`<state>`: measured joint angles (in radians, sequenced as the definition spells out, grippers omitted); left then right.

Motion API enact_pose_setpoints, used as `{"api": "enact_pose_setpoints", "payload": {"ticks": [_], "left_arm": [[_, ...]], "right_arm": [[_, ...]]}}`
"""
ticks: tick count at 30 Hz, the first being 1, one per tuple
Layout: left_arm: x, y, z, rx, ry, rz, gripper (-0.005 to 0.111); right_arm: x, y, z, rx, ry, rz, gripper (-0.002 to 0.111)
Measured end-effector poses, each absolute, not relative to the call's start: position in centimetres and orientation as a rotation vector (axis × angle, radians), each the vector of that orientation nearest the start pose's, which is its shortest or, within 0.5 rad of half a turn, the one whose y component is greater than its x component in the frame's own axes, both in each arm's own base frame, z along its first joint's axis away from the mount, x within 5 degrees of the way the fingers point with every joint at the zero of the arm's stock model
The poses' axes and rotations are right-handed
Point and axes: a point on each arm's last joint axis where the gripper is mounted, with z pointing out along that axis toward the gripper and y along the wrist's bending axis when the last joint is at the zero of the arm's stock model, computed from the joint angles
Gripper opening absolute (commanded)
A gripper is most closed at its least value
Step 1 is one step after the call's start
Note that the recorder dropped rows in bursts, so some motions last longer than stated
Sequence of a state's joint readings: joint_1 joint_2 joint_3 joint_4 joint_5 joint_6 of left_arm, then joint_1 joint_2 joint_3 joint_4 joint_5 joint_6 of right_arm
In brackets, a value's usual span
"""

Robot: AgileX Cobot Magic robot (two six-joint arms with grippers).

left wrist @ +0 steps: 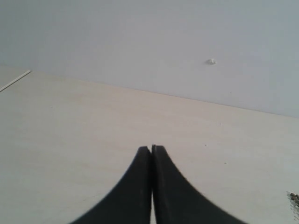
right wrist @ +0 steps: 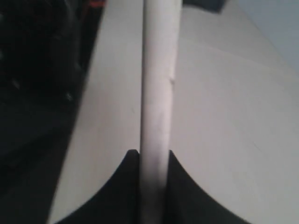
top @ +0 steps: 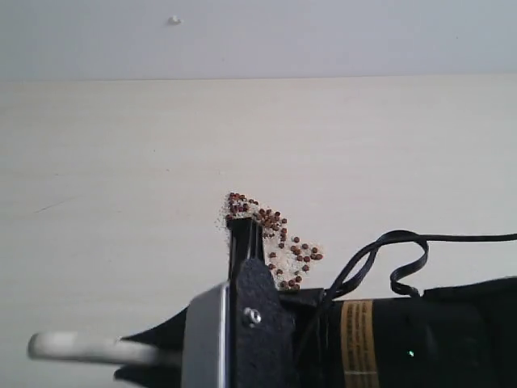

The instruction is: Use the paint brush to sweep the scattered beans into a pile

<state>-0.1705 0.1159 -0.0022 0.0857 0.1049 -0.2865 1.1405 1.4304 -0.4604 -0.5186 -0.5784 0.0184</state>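
The beans [top: 271,236] lie as one reddish-brown pile mixed with white grains at the table's middle. A few more beans [left wrist: 293,198] show at the edge of the left wrist view. My right gripper [right wrist: 153,154] is shut on the paint brush handle [right wrist: 158,93]. In the exterior view the pale handle [top: 81,347] sticks out leftward past the right gripper [top: 153,352] at the bottom edge. A silver metal piece [top: 207,339] sits beside it, and the bristles are hidden. A black part of the arm [top: 245,242] reaches up to the pile. My left gripper [left wrist: 152,148] is shut and empty, over bare table.
The black right arm [top: 420,347] with a gold band fills the bottom right, and its cable [top: 388,257] loops above the table. A pale wall [top: 258,36] with a small white dot [top: 174,20] backs the far table edge.
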Motion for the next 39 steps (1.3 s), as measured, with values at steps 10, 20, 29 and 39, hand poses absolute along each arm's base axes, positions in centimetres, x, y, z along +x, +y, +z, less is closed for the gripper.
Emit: {"api": "enact_pose_setpoints", "payload": {"ticks": [10,20,29,39], "left_arm": [[6.5,-1.0,19.7,-0.033,1.709,-0.269,0.000],[6.5,-1.0,19.7,-0.033,1.709,-0.269,0.000],[6.5,-1.0,19.7,-0.033,1.709,-0.269,0.000],[6.5,-1.0,19.7,-0.033,1.709,-0.269,0.000]], "right_arm": [[12.1,20.5,19.3,-1.286,1.224,0.966,0.000],[18.2,16.8,13.0,-1.095,1.545,0.939,0.000],[21.4,17.5,11.5,-1.122,1.542,1.009,0.000],[25.3,20.0,11.3,-1.196,1.467,1.102,0.000]]}}
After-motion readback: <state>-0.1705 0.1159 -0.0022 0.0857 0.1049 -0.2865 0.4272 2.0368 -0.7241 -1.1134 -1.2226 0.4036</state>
